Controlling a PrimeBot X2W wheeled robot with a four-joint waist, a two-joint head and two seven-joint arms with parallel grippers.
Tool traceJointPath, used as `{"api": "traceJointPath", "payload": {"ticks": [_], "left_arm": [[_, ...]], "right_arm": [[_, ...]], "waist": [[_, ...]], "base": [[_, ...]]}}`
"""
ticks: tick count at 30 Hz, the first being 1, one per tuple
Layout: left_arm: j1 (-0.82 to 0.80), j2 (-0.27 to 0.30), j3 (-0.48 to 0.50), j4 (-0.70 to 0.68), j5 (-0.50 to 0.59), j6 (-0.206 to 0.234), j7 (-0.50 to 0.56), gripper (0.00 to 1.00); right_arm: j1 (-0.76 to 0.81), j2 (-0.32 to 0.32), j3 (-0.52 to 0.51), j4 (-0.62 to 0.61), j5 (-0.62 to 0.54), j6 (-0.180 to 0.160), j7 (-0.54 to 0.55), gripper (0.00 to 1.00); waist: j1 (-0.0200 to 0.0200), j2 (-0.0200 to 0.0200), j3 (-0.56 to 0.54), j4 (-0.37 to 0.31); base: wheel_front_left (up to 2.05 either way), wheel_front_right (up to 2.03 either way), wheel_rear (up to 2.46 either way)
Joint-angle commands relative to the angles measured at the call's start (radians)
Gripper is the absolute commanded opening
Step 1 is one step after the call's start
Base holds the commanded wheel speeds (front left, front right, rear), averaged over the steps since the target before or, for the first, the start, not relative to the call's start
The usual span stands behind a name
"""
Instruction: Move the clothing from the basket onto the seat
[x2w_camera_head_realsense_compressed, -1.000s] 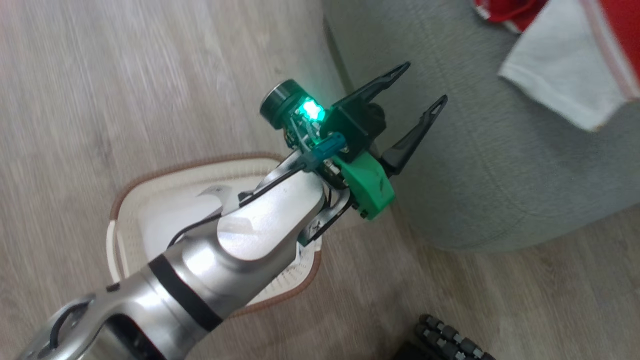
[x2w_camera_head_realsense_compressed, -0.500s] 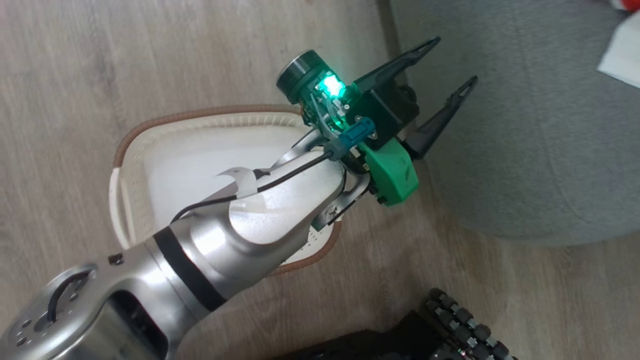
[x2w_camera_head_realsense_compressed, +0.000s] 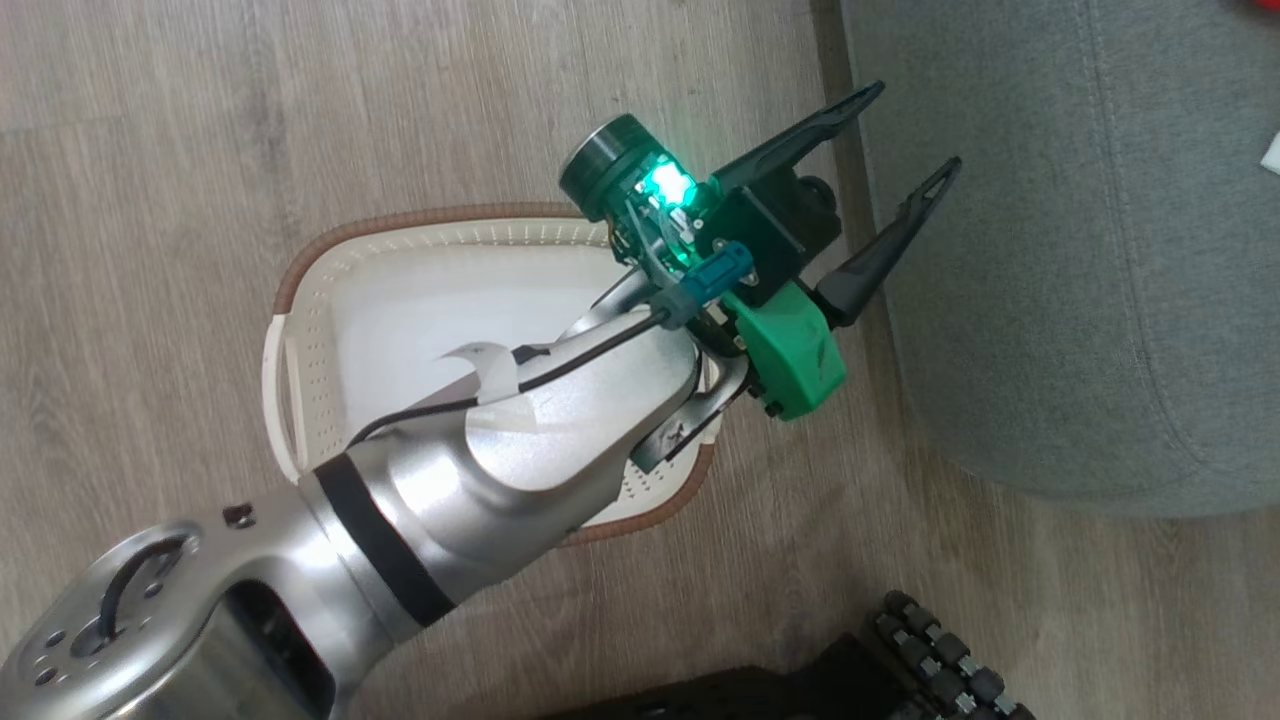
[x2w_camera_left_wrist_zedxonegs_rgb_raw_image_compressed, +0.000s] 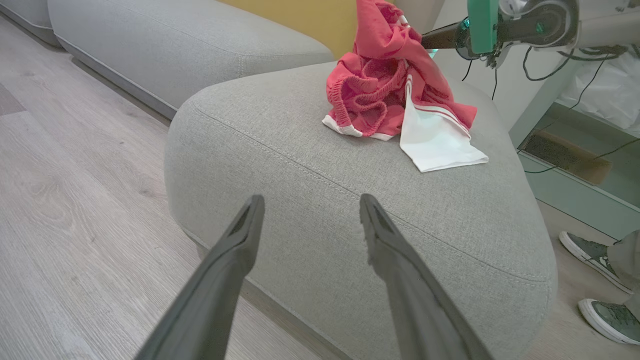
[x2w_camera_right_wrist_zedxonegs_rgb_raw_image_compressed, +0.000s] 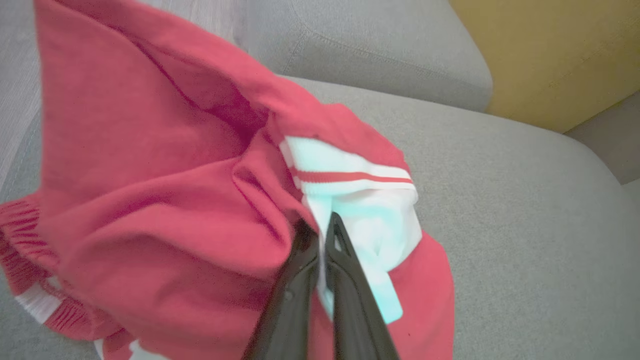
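1. From the head view, the left gripper (x2w_camera_head_realsense_compressed: 918, 126) hung with its fingers spread wide and nothing between them, their tips at the edge of the seat (x2w_camera_head_realsense_compressed: 1050, 300). Its silver forearm (x2w_camera_head_realsense_compressed: 520, 440) crossed over the basket (x2w_camera_head_realsense_compressed: 400, 222). The basket stood on the wooden floor (x2w_camera_head_realsense_compressed: 150, 200), just beside the seat's rounded side, with its white bottom showing.
2. The left wrist view added what the head view barely caught. The clothing (x2w_camera_left_wrist_zedxonegs_rgb_raw_image_compressed: 375, 90) was a red bundle with a white, stripe-trimmed panel. Its lower part lay on top of the seat, well beyond the open fingers, and its upper part was drawn up toward the other arm at the top of that view.
3. The right wrist view gave the grip itself. The right gripper (x2w_camera_right_wrist_zedxonegs_rgb_raw_image_compressed: 320, 220) had its fingers pressed together on the clothing, pinching red and white fabric beside a striped hem, with the seat below.
4. The left wrist view also showed a person's grey shoes (x2w_camera_left_wrist_zedxonegs_rgb_raw_image_compressed: 607, 320) on the floor past the seat's far corner.
5. Both wrist views showed a yellow cushion (x2w_camera_right_wrist_zedxonegs_rgb_raw_image_compressed: 550, 50) behind the seat.
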Motion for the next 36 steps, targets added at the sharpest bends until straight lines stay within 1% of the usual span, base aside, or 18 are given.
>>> {"api": "traceJointPath", "payload": {"ticks": [1, 5, 6, 7, 8, 9, 11, 15, 20, 24, 27, 32, 36], "left_arm": [[-0.032, -0.011, 0.013, -0.026, -0.009, 0.007, -0.01, 1.0], [-0.033, -0.011, 0.008, -0.023, -0.021, 0.01, -0.012, 1.0], [-0.031, -0.011, 0.008, -0.021, -0.023, 0.009, -0.012, 1.0], [-0.029, -0.011, 0.007, -0.02, -0.026, 0.009, -0.012, 1.0], [-0.027, -0.011, 0.008, -0.02, -0.028, 0.009, -0.013, 1.0], [-0.023, -0.011, 0.011, -0.021, -0.029, 0.008, -0.013, 1.0], [-0.012, -0.011, 0.017, -0.02, -0.03, 0.004, -0.013, 1.0], [0.02, -0.011, 0.041, -0.017, -0.029, -0.008, -0.013, 1.0], [0.059, -0.011, 0.078, -0.006, -0.017, -0.019, -0.013, 1.0], [0.107, -0.008, 0.125, -0.002, 0.002, -0.031, -0.013, 1.0], [0.148, 0.005, 0.166, -0.01, 0.014, -0.036, -0.013, 1.0], [0.217, 0.036, 0.234, -0.037, 0.032, -0.039, -0.013, 1.0], [0.27, 0.066, 0.29, -0.067, 0.041, -0.032, -0.013, 1.0]], "right_arm": [[0.022, -0.07, 0.024, -0.012, 0.028, 0.0, 0.018, 0.0], [0.01, -0.088, 0.098, -0.031, 0.093, 0.0, 0.048, 0.0], [0.005, -0.09, 0.115, -0.034, 0.107, 0.0, 0.052, 0.12], [0.001, -0.092, 0.131, -0.036, 0.12, 0.0, 0.057, 0.42], [-0.003, -0.094, 0.146, -0.036, 0.134, 0.0, 0.064, 0.65], [-0.005, -0.095, 0.161, -0.032, 0.149, 0.0, 0.078, 1.0], [-0.009, -0.095, 0.195, -0.03, 0.171, 0.0, 0.107, 1.0], [-0.026, -0.1, 0.257, -0.045, 0.195, 0.0, 0.119, 1.0], [-0.047, -0.112, 0.317, -0.07, 0.206, 0.0, 0.11, 1.0], [-0.072, -0.126, 0.369, -0.101, 0.211, 0.0, 0.07, 1.0], [-0.086, -0.133, 0.398, -0.129, 0.224, 0.0, 0.024, 1.0], [-0.076, -0.139, 0.435, -0.212, 0.294, 0.0, -0.043, 1.0], [-0.064, -0.159, 0.47, -0.263, 0.31, 0.0, -0.103, 1.0]], "waist": [[0.0, 0.0, -0.008, -0.002], [0.0, 0.0, -0.028, -0.007], [0.0, 0.0, -0.035, -0.009], [0.0, 0.0, -0.042, -0.011], [0.0, 0.0, -0.051, -0.012], [0.0, 0.0, -0.062, -0.014], [0.0, 0.0, -0.088, -0.018], [0.0, 0.0, -0.146, -0.026], [0.0, 0.0, -0.209, -0.032], [0.0, 0.0, -0.274, -0.034], [0.0, 0.0, -0.322, -0.032], [0.0, 0.0, -0.399, -0.021], [0.0, 0.0, -0.446, -0.006]], "base": [[0.0, 0.0, 0.0], [0.0, 0.0, 0.0], [0.0, 0.0, 0.0], [0.0, 0.0, 0.0], [0.0, 0.0, 0.0], [0.0, 0.0, 0.0], [0.0, 0.0, 0.0], [0.0, 0.0, 0.0], [0.0, 0.0, 0.0], [0.0, 0.0, 0.0], [0.0, 0.0, 0.0], [0.0, 0.0, 0.0], [0.0, 0.0, 0.0]]}}
